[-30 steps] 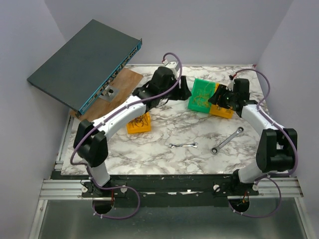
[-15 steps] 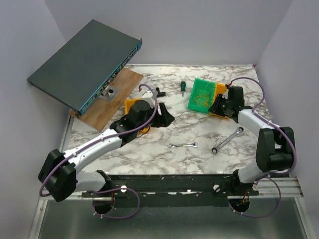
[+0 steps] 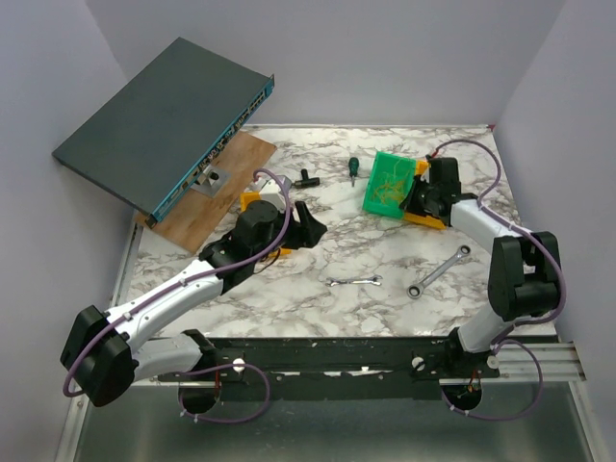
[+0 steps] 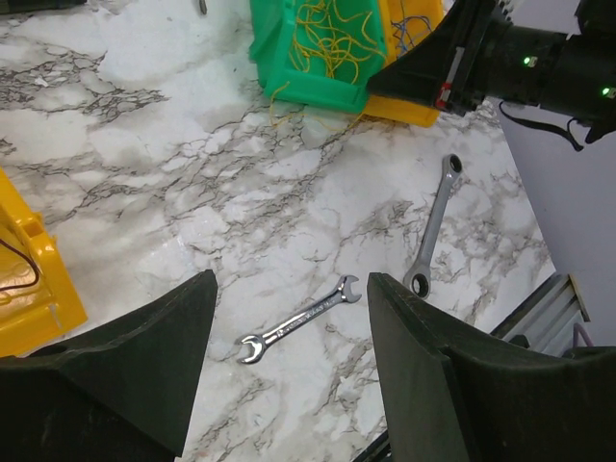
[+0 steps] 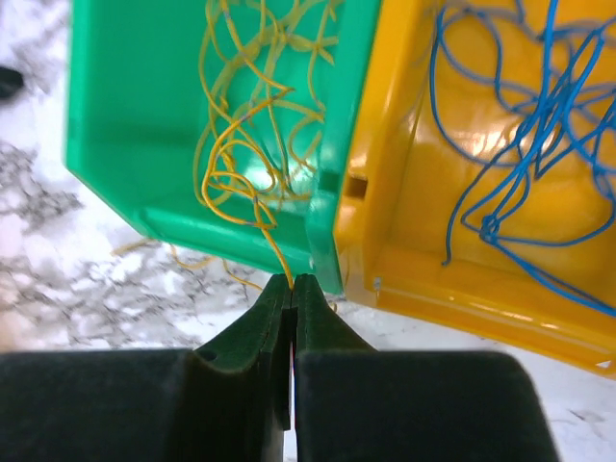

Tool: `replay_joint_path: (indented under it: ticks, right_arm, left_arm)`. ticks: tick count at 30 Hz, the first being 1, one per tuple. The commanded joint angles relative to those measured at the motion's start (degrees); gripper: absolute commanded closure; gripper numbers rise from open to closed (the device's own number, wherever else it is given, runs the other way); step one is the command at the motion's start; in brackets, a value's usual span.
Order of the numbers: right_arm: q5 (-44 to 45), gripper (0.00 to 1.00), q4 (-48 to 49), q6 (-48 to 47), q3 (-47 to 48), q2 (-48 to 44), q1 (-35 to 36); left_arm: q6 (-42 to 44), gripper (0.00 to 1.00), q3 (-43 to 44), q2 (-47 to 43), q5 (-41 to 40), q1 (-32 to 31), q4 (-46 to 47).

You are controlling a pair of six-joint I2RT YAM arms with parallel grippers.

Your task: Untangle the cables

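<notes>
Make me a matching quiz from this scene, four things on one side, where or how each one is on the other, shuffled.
1 yellow wires
2 blue wires
3 right gripper
4 left gripper

A open above the marble table
B in the yellow bin
C shut on one of the yellow wires
D mostly in the green bin

Pairs: 1-D, 2-B, 3-C, 4-A
</notes>
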Motion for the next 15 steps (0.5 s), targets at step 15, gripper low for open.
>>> replay_joint_path:
  ticks: [15]
  right_arm:
    - [14.4, 0.99, -10.6, -6.3, 20.4, 2.5, 1.4]
  left_arm:
    - [2.2, 0.37, 1.1, -0.5, -1.0, 0.0, -0.7]
